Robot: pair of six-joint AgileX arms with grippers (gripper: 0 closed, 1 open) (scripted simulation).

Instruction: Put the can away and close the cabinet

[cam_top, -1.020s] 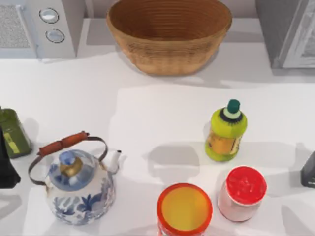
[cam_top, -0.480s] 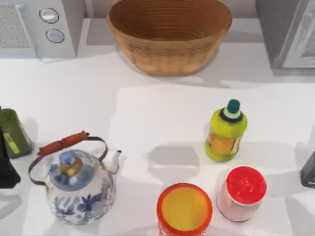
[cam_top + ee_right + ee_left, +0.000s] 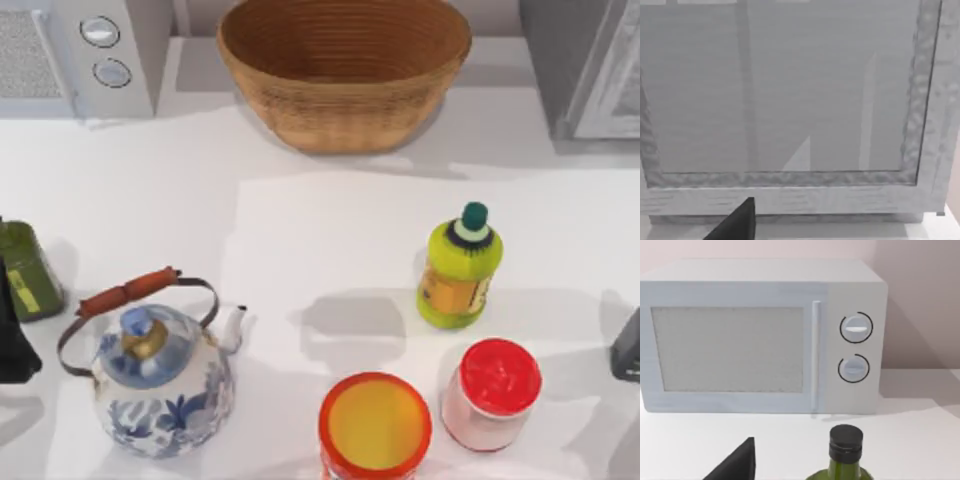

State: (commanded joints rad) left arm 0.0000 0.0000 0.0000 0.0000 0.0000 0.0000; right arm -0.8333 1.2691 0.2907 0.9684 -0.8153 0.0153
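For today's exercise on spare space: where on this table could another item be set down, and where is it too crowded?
Bare patches: between basket and kettle; between kettle and yellow bottle. Crowded: the front right, around orange-lidded can and red-lidded jar.

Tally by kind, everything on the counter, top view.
Bottles: 2, green bottle, yellow-green bottle
Lidded containers: 2, orange-lidded can, red-lidded jar
Kettle: 1
Basket: 1
Microwave: 1
Cabinet: 1
Total: 8
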